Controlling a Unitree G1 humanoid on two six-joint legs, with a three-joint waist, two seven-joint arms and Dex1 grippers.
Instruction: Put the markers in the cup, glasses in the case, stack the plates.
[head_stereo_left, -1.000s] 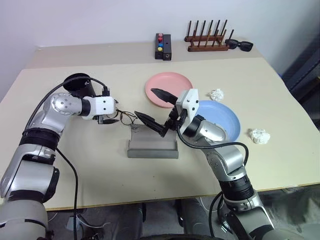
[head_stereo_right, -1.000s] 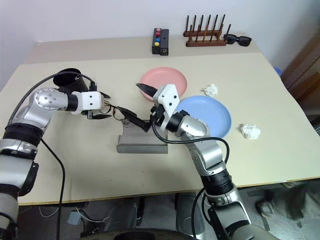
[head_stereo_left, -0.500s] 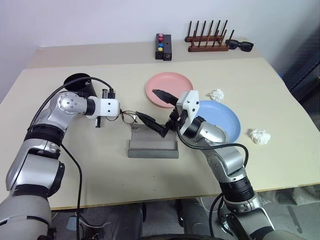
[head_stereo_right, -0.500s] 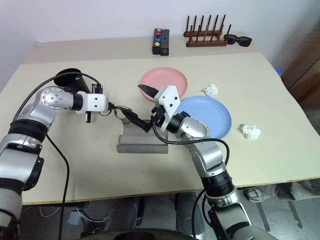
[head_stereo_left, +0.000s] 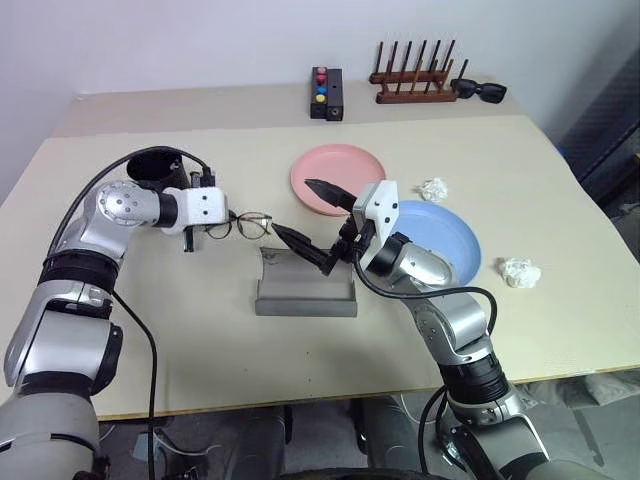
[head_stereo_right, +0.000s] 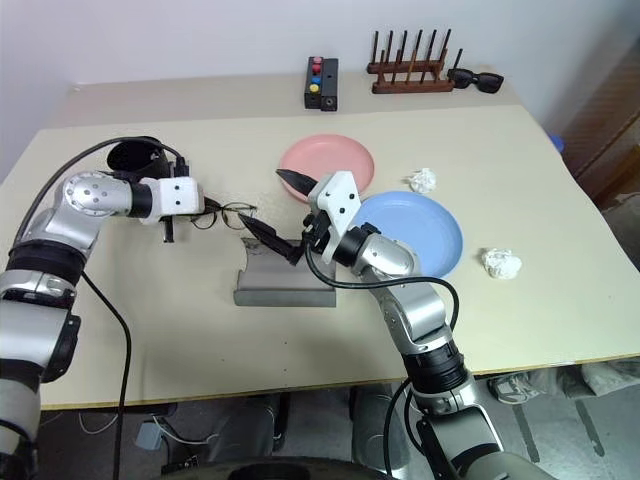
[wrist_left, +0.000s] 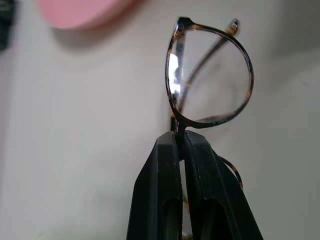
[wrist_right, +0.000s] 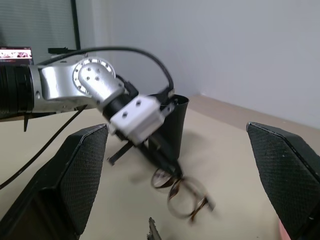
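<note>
We see our left gripper (wrist_left: 181, 145) with its two black fingers pressed tightly together on the rim of the glasses (head_stereo_left: 243, 224), pinching the thin dark frame beside one lens, so the glasses hang in its grip above the table (head_stereo_left: 180, 330), out toward the left half and lifted clear of the surface. The black cup (head_stereo_left: 160, 170) stands just behind that arm, near the table's left edge. Our right gripper (head_stereo_left: 308, 218) sits over the middle of the table with its jaws spread wide apart and nothing between them, one finger reaching toward the pink plate (head_stereo_left: 337, 178) and the other hanging above the grey case (head_stereo_left: 306, 292). The case lies open near the middle, toward the front edge, apart from the glasses. The blue plate (head_stereo_left: 445, 240) rests right of centre, beside the pink one and partly behind the right arm. Two crumpled paper balls (head_stereo_left: 520, 271) lie toward the right edge, and black sunglasses (head_stereo_left: 480, 91) sit by a wooden rack (head_stereo_left: 413, 83) at the far edge.
</note>
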